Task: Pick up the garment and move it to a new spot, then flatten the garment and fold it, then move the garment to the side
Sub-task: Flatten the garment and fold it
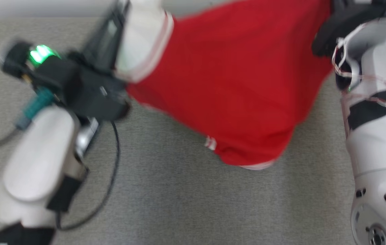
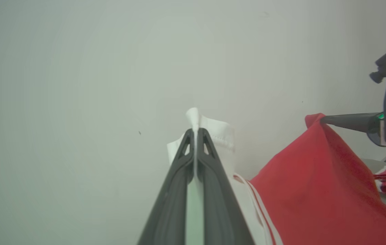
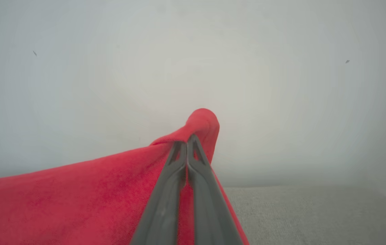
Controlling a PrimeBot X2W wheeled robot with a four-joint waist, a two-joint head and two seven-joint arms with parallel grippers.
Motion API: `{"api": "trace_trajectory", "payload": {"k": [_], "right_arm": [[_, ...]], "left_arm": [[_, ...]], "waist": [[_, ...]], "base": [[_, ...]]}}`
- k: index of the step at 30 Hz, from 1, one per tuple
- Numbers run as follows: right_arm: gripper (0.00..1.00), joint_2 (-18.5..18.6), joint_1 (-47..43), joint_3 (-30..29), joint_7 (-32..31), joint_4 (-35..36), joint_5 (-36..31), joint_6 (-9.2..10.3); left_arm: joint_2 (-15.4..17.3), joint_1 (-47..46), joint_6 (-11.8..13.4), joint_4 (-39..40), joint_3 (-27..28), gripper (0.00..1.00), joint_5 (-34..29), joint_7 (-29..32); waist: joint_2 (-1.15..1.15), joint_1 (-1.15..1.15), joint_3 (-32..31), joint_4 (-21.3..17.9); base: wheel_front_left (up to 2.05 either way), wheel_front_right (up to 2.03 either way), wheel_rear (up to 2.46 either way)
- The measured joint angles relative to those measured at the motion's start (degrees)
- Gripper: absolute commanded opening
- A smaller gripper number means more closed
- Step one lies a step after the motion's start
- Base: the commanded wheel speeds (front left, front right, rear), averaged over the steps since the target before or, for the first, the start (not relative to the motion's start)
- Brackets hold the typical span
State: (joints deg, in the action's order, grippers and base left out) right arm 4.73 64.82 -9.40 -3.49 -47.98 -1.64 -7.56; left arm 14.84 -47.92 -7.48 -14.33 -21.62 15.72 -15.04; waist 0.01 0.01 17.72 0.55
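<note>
Left jaws: closed hard on the white sleeve [image 2: 213, 136] of the garment [image 1: 234, 85], with a tab of white cloth sticking out past the tips. Right jaws: closed as well, pinching a red fold of the garment that bulges just over the tips in the right wrist view. In the left wrist view we also see the right fingers [image 2: 346, 121] clamped on that red corner, well to the right of the sleeve.

Garment is red with white striped trim and hangs stretched between the two grips, sleeve at far left, red corner at far right. Its body sags toward the near side in a rounded belly, low point right of centre. Head view is motion-blurred, so we can't say for sure the lowest hem is off the grey worktop [image 1: 179, 211]; it looks lifted.

Left arm [image 1: 33, 163] sits at near left with a green light [image 1: 41, 54] on its wrist and a black cable [image 1: 113, 163] looping beside it over the worktop. Right arm [image 1: 376, 143] runs down the right edge. Pale wall [image 2: 77, 68] behind the far edge.
</note>
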Motion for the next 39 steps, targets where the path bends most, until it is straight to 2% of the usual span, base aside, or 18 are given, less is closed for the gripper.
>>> {"api": "trace_trajectory", "payload": {"k": [3,6,7,10,13,17,20,24,27,28,29,30,31,35,39], "right_arm": [[0.00,-0.64,4.82,-0.02,5.71,-0.53,0.59,0.00],[0.00,-0.69,8.75,-0.08,11.98,0.10,0.99,0.00],[0.00,-0.69,8.75,-0.08,11.98,0.10,0.99,0.00],[0.00,-0.66,10.51,0.16,16.18,1.35,2.22,0.00],[0.00,0.63,8.31,2.49,17.25,3.44,4.09,0.00],[0.00,2.05,-3.50,7.42,16.97,7.22,7.98,0.00],[0.00,3.04,-16.12,8.35,14.70,11.98,11.54,0.00],[0.00,3.26,-33.14,4.25,9.96,19.86,13.43,0.00],[0.00,1.49,-44.13,0.98,6.11,25.58,12.80,0.00],[0.00,-0.02,-49.71,-0.16,2.82,28.37,12.78,0.00],[0.05,-0.31,-52.14,-0.14,1.07,29.27,11.88,0.00],[0.48,-0.54,-54.15,-0.21,-0.27,30.33,11.47,0.00],[1.00,-0.73,-55.71,-0.31,-1.55,31.40,11.46,0.00],[1.00,-1.42,-58.32,-0.83,-5.63,36.61,11.50,0.00],[1.00,-1.47,-60.26,-3.98,-8.48,43.83,9.10,0.00]], "left_arm": [[0.46,-7.37,1.34,-0.24,2.94,0.00,-2.80,-0.01],[0.44,-12.85,2.65,3.68,5.97,0.00,-5.56,-0.02],[0.44,-12.85,2.65,3.68,5.97,0.00,-5.56,-0.02],[-0.22,-13.54,3.64,10.34,7.54,0.00,-7.89,-0.02],[-0.75,-9.15,3.38,16.27,7.30,0.00,-9.57,-0.02],[-2.01,4.85,3.44,22.49,6.41,0.00,-10.16,-0.01],[-3.75,17.09,3.70,26.11,5.94,0.00,-9.92,-0.01],[-6.08,31.39,3.36,28.08,5.70,0.00,-9.11,0.00],[-7.49,39.61,2.43,26.27,5.33,0.00,-9.04,0.00],[-7.95,43.22,1.81,24.57,4.61,0.00,-9.20,-0.02],[-7.90,44.62,1.32,23.26,3.70,0.84,-9.28,0.00],[-7.81,45.80,0.89,21.94,2.90,1.00,-9.32,-0.02],[-7.69,46.87,0.80,20.68,2.05,1.00,-9.23,0.00],[-6.54,50.13,0.32,18.91,-0.11,1.00,-8.00,-0.01],[-5.30,53.33,0.07,19.20,1.38,1.00,-5.76,-0.01]], "waist": [[0.00,0.00,0.38,-1.61],[0.00,0.00,0.62,-3.10],[0.00,0.00,0.62,-3.10],[0.00,0.00,0.72,-4.19],[0.00,0.00,0.67,-4.21],[0.00,0.00,0.18,-3.18],[0.00,0.00,-0.26,-2.10],[0.00,-0.02,-1.06,-0.95],[-0.01,-0.01,-1.97,-0.31],[-0.01,-0.02,-2.71,-0.04],[-0.01,-0.02,-3.06,0.07],[-0.02,-0.02,-3.40,0.16],[-0.01,-0.02,-3.75,0.22],[-0.02,-0.02,-4.99,0.12],[-0.02,-0.02,-5.96,-0.14]], "base": [[0.00,0.00,0.00],[0.00,0.00,0.00],[0.00,0.00,0.00],[0.00,0.00,0.00],[0.00,0.00,0.00],[0.00,0.00,0.00],[0.00,0.00,0.00],[0.00,0.00,0.00],[0.00,0.00,0.00],[0.00,0.00,0.00],[0.00,0.00,0.00],[0.00,0.00,0.00],[0.00,0.00,0.00],[0.00,0.00,0.00],[0.00,0.00,0.00]]}}
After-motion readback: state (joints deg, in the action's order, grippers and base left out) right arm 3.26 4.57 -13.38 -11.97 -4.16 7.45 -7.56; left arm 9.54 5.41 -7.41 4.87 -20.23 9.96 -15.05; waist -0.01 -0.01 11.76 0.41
